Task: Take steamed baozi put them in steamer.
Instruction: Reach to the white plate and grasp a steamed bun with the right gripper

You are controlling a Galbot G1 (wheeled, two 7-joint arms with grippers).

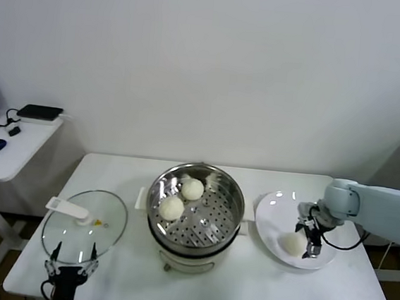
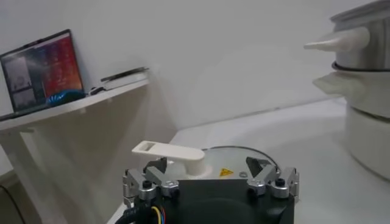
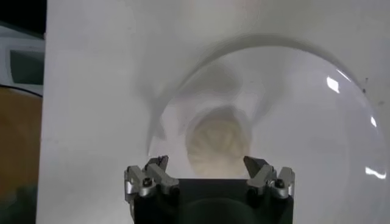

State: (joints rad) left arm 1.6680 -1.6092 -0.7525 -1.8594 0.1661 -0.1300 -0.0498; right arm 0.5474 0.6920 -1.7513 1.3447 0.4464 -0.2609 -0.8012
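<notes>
The steamer [image 1: 232,196] stands mid-table with two baozi on its perforated tray, one [image 1: 192,188] behind the other [image 1: 171,207]. A third baozi [image 1: 292,242] lies on the white plate [image 1: 274,207] to the steamer's right. My right gripper [image 1: 310,238] is open, low over the plate right beside this baozi. In the right wrist view the baozi [image 3: 218,143] lies just ahead of the open right gripper [image 3: 207,164], between its two fingers. My left gripper [image 1: 70,269] is open and idle at the table's front left edge.
A round glass lid [image 1: 83,225] with a white handle [image 1: 67,208] lies flat, left of the steamer; it also shows in the left wrist view [image 2: 241,159]. A side desk [image 1: 16,146] with a mouse stands at the far left.
</notes>
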